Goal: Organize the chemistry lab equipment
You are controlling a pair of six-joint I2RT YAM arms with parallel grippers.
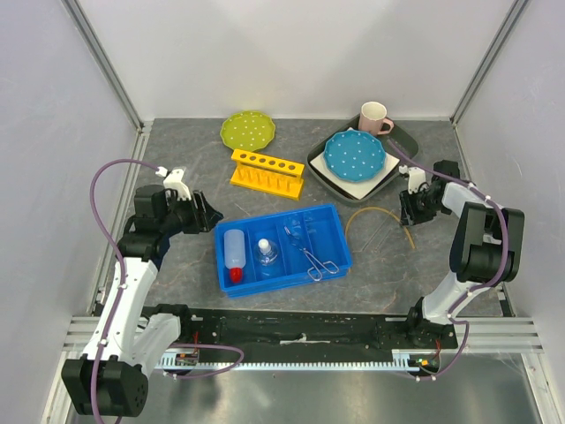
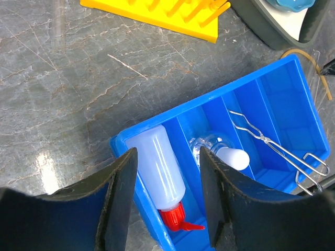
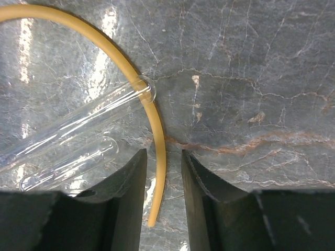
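A blue divided tray (image 1: 340, 253) holds the white squeeze bottle with red nozzle (image 1: 234, 254), the clear flask with white stopper (image 1: 267, 253) and the metal tongs (image 1: 315, 259). In the left wrist view the bottle (image 2: 159, 170), flask (image 2: 217, 151) and tongs (image 2: 277, 149) lie in separate compartments. My left gripper (image 1: 201, 212) is open and empty, left of the tray. The tan tubing loop (image 1: 375, 213) lies on the table right of the tray. My right gripper (image 1: 411, 215) is open, its jaws either side of the tubing's end (image 3: 159, 178), not touching it.
Two clear glass test tubes (image 3: 73, 137) lie inside the tubing's curve, one with its end over the tubing. A yellow test tube rack (image 1: 267, 171) stands behind the tray. A blue polka-dot plate (image 1: 354, 154) sits on a dark tray (image 1: 315, 164), with a pink mug (image 1: 374, 117) and a green plate (image 1: 247, 130) at the back.
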